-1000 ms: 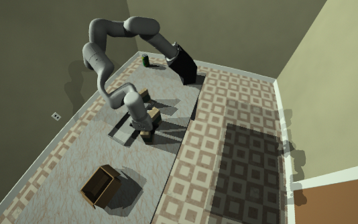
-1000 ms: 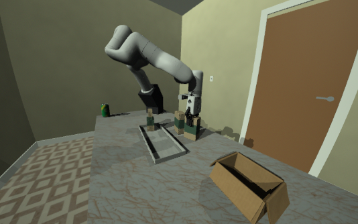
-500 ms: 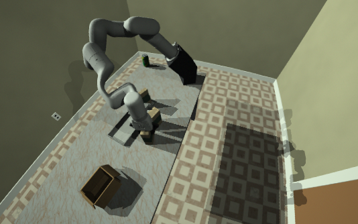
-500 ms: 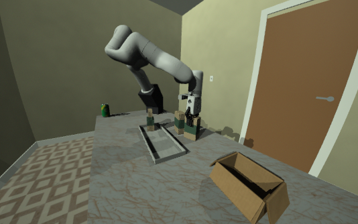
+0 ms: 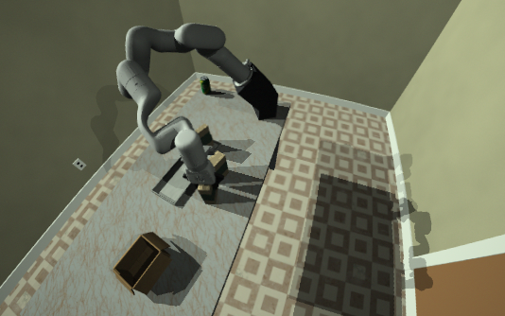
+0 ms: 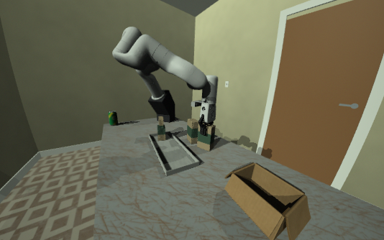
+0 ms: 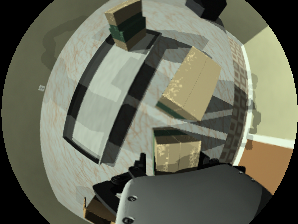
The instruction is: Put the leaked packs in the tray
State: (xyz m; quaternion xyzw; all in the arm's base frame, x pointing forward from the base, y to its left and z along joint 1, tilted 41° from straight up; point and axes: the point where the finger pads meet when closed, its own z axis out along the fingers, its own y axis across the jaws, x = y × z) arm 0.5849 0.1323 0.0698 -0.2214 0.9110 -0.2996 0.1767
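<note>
Three tan coffee packs with green bands stand upright on the table. The nearest pack (image 6: 206,137) stands right of the grey tray (image 6: 173,152). My gripper (image 6: 203,125) is open, its fingers straddling the top of this pack without squeezing it. The pack also shows in the wrist view (image 7: 174,152) just above the gripper body. The middle pack (image 6: 192,131) stands just behind it, and shows in the wrist view (image 7: 190,84). The far pack (image 6: 161,128) stands at the tray's far end, and shows in the wrist view (image 7: 127,22). The tray (image 5: 175,184) holds the far pack.
An open cardboard box (image 6: 268,200) stands upright at the near right of the table. A green can (image 6: 113,118) stands at the far left corner. The arm's black base (image 6: 163,104) is at the back edge.
</note>
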